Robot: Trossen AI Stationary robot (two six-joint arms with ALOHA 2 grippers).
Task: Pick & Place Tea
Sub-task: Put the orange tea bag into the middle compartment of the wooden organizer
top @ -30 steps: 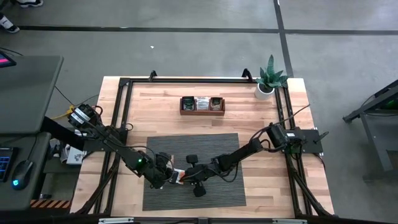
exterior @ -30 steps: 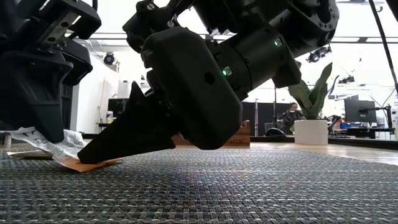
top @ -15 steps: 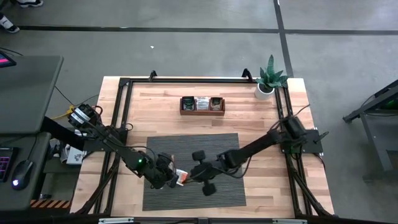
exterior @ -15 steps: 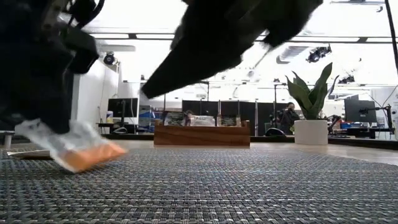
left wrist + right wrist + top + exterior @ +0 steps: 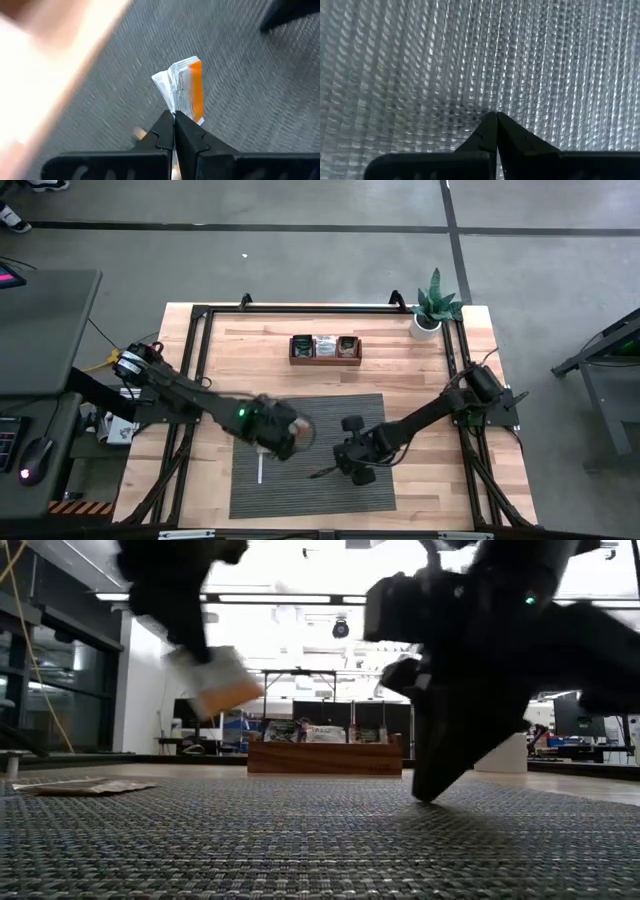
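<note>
Left gripper clamps a light, crinkly orange-and-white tea sachet by its edge; right gripper moves away closed, empty, just above the mat.

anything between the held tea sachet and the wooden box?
Nothing visible. Left gripper holds the orange-white sachet above the mat; only bare mat and table lie before the wooden box. Right gripper moves aside.

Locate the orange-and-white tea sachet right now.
The orange-and-white tea sachet hangs pinched in the left pincer, lifted above the grey woven mat, left of centre in the high view.
</note>
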